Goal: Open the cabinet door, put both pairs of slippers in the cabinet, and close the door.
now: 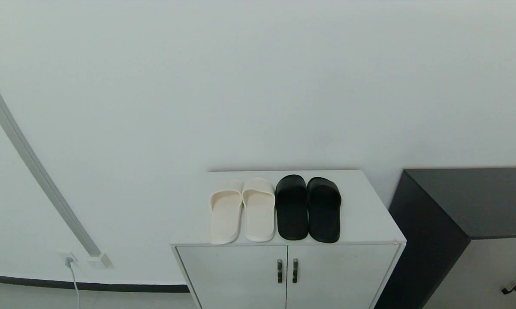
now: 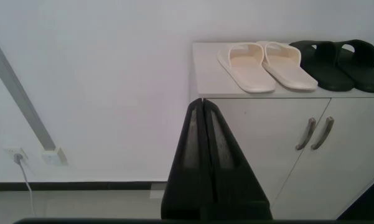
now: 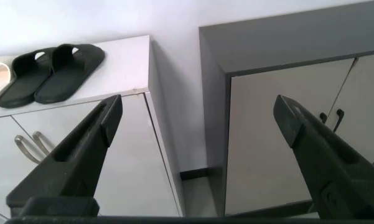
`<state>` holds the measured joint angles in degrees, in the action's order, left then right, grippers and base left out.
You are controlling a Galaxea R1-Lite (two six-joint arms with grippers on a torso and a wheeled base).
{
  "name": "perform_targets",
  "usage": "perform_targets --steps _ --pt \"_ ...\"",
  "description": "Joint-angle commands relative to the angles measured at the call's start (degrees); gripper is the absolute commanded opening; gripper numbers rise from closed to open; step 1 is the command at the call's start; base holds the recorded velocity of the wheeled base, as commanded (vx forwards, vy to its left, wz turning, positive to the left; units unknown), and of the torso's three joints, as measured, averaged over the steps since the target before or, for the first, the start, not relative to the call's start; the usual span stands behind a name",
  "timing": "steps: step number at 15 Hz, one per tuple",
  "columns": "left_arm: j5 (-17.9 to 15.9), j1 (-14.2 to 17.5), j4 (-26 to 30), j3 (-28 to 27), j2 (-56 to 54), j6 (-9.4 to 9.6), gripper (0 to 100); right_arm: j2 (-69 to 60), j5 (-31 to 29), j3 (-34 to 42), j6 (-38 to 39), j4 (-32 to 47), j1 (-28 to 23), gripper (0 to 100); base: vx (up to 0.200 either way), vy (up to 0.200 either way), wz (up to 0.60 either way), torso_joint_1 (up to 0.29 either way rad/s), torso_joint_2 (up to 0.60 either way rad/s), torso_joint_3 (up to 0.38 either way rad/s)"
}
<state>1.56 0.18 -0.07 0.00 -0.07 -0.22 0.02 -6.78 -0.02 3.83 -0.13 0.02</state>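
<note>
- White cabinet (image 1: 369, 214): both doors (image 1: 236, 279) shut, 2 handles (image 1: 279, 271) side by side at the mid seam.
- White slippers (image 1: 249, 210) + black slippers (image 1: 300, 210) on the cabinet top, 4 in a close-packed row, toes twd wall, heels at front edge. White pair on robot's L, black pair on R.
- L gripper (image 2: 203, 102): jaws pressed together, nothing btwn them. It sits in front of the cabinet's L side, lower than the top. White slippers lie up & beyond the tips, apart from them.
- R gripper (image 3: 198, 102): jaws spread wide, nothing held. It faces the gap btwn the white cabinet and a dark cabinet (image 1: 468, 201). Black slippers are higher & twd robot's L, no contact.
- Dark cabinet stands just R of the white one.
</note>
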Motion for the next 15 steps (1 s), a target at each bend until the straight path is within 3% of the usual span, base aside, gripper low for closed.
perform_targets --steps 1,9,10,11,12,13,15 --pt "0.0 0.0 0.0 0.0 0.1 -0.04 0 0.0 0.0 0.0 0.0 0.0 0.1 100 0.0 0.0 0.0 0.0 0.0 0.0" --pt "0.0 0.0 0.0 0.0 0.1 -0.13 0 0.0 0.0 -0.2 -0.5 -0.2 0.1 100 0.0 0.0 0.0 0.0 0.0 0.0" --pt "0.0 0.0 0.0 0.0 0.1 -0.13 0 1.1 0.3 -2.5 -1.0 -0.5 0.2 100 0.0 0.0 0.0 0.0 0.0 0.0" --pt "-0.1 0.0 0.0 0.0 0.1 -0.04 0 10.1 0.7 -16.2 2.2 0.6 1.9 100 0.0 0.0 0.0 0.0 0.0 0.0" --pt "0.0 0.0 0.0 0.0 0.1 -0.13 0 13.5 0.8 -18.5 2.5 2.8 2.4 100 0.0 0.0 0.0 0.0 0.0 0.0" --pt "0.0 0.0 0.0 0.0 0.1 -0.22 0 17.2 1.2 -16.9 -2.7 4.9 2.4 100 0.0 0.0 0.0 0.0 0.0 0.0" --pt "0.0 0.0 0.0 0.0 0.1 -0.92 0 18.7 2.5 -11.6 -3.8 3.2 3.2 100 0.0 0.0 0.0 0.0 0.0 0.0"
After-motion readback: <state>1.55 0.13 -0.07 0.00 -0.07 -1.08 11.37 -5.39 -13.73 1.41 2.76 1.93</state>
